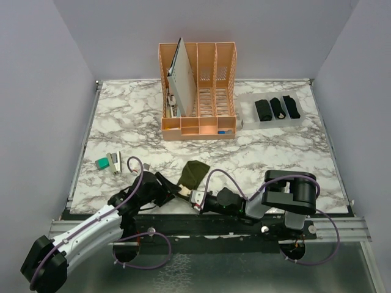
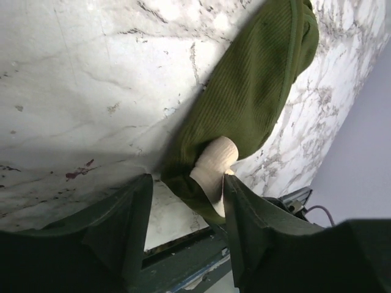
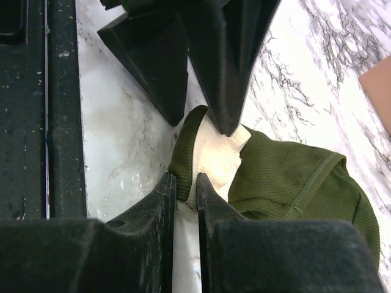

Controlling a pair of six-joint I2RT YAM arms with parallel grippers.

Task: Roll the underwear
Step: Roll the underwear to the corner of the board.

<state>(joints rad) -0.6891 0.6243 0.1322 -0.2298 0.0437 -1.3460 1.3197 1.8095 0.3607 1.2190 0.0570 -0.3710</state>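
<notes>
A peach-coloured plastic desk organizer (image 1: 198, 131) with upright slots stands at the far middle of the white marble-patterned table (image 1: 275, 162), and a grey flat board (image 1: 181, 73) leans in its leftmost slot. In front of the organizer, well apart from it and close to the near table edge, lies the olive-green ribbed cloth underwear (image 1: 194, 173). Most of it lies flat, and its cream waistband (image 3: 220, 149) is at the end that points away from the organizer. This end is folded over into a small thick lump. The black right gripper (image 3: 186, 198) is clenched on the fold: its two fingers stand almost together, and the green and cream cloth is pinched in the narrow slit between them. The left gripper (image 2: 185, 183) meets it from the opposite side. Its jaws are released and stand apart with the cream lump between them; the lump touches one finger (image 2: 244, 213), while bare table shows beside the other. In the right wrist view the tip of one left finger sits on the cream band. Just beside the organizer, on its right, a clear plastic tray (image 1: 247, 101) holds three black cloth rolls (image 1: 278, 108) side by side. To the front left of the organizer, well apart from it, a small teal block (image 1: 102, 163) lies beside a small white and dark object (image 1: 114, 162) that I cannot identify.
</notes>
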